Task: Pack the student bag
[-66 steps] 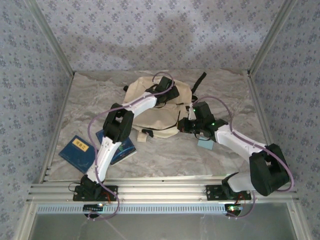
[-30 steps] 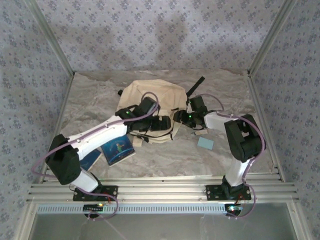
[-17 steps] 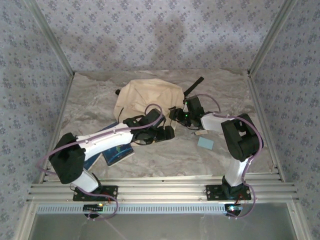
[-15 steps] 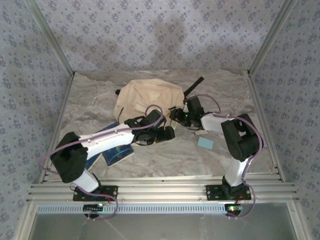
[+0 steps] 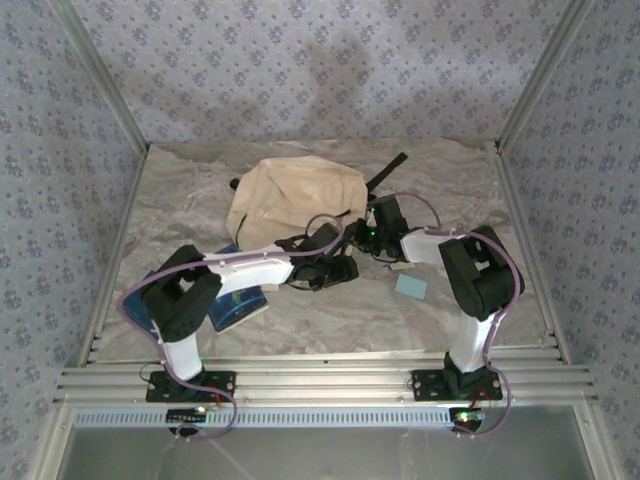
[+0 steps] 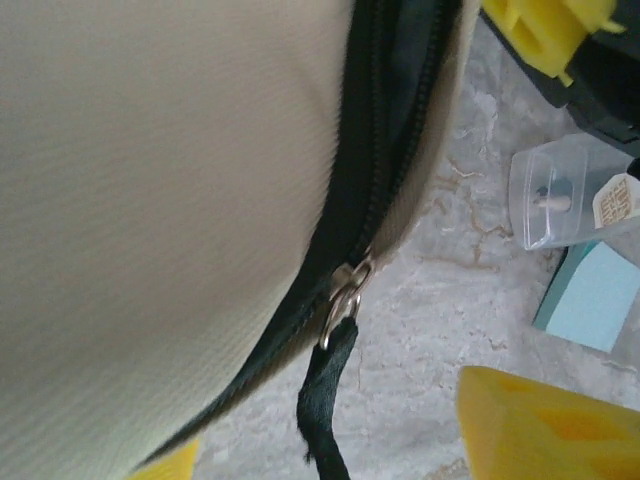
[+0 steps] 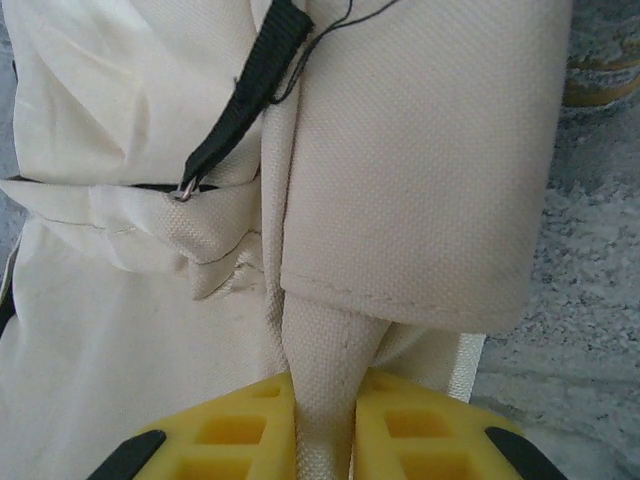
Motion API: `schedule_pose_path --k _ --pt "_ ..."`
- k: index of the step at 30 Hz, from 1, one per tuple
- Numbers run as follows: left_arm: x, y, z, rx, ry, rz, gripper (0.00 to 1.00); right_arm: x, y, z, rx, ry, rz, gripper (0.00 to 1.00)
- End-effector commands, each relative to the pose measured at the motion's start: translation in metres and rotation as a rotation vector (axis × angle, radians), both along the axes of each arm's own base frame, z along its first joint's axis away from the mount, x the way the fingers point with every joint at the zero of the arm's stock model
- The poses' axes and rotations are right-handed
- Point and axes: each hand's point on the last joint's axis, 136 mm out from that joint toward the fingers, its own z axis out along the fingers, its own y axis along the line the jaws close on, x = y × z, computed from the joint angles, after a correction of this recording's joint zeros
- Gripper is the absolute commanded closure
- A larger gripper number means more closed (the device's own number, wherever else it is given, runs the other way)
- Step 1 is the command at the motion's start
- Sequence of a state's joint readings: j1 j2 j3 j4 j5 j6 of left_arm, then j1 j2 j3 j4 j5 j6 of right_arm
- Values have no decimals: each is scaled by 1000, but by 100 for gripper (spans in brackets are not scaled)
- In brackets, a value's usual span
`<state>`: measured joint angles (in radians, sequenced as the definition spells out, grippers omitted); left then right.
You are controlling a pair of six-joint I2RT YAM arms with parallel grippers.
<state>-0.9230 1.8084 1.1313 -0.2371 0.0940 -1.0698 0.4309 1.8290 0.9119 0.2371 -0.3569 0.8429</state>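
**Overhead view.**
- Student bag (image 5: 295,195): cream, slumped toward the back of the bench (image 5: 340,325), its near edge lying between the two arms.
- Left pincer (image 5: 338,270) and right pincer (image 5: 358,233): both at that near edge, close together.
- Blue books (image 5: 235,308) lie by the left arm and a pale blue pad (image 5: 410,285) by the right. Neither is packed yet.
- Hazard: with the two pincers working so close, one could knock the other off its hold.

**Left wrist view.**
- Zip pull (image 6: 345,295) with black tab (image 6: 325,400): hanging off the bag's dark zip line, just above the bench.
- Left pincer (image 6: 350,450): jaws apart, the tab between them, nothing clamped.
- Clear plastic box (image 6: 565,195) and the pad lie just beyond.
- Hazard: the tab is thin and limp. If the jaws come together slightly off line, they take air or cream cloth and the zip will not run.
- Hazard: a tug across the teeth, not along them, would likely jam the slider.

**Right wrist view.**
- Right pincer (image 7: 322,395): clamped on a fold of the bag's cloth, with a black strap (image 7: 245,100) above it.
- Hazard: the hold is on a soft fold only. It may slide out under a zip pull, and then the whole bag would drag across the bench instead of opening.
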Motion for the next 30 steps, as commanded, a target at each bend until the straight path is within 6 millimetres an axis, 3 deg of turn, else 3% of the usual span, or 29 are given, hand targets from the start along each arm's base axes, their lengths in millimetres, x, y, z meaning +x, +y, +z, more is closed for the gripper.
schedule_pose_path --k 1,6,9,11,17,23,30 --pt "21 -13 13 -35 -73 15 44 -8 9 -6 30 23 27 82" --pt "30 -11 9 -15 -93 35 71 -7 8 -7 30 24 24 87" --pt "31 -12 8 -10 -93 36 80 -6 8 -7 33 22 23 91" --pt "31 -11 9 -7 -94 32 99 -4 6 -8 28 22 12 98" --pt "12 8 12 57 -64 -34 100 24 -19 -4 0 -16 -80 100" --pt "-16 60 8 151 8 -76 100 56 -63 5 -78 -68 -172 100" --pt "-15 122 13 243 -4 -46 100 81 -97 9 -120 -73 -202 100"
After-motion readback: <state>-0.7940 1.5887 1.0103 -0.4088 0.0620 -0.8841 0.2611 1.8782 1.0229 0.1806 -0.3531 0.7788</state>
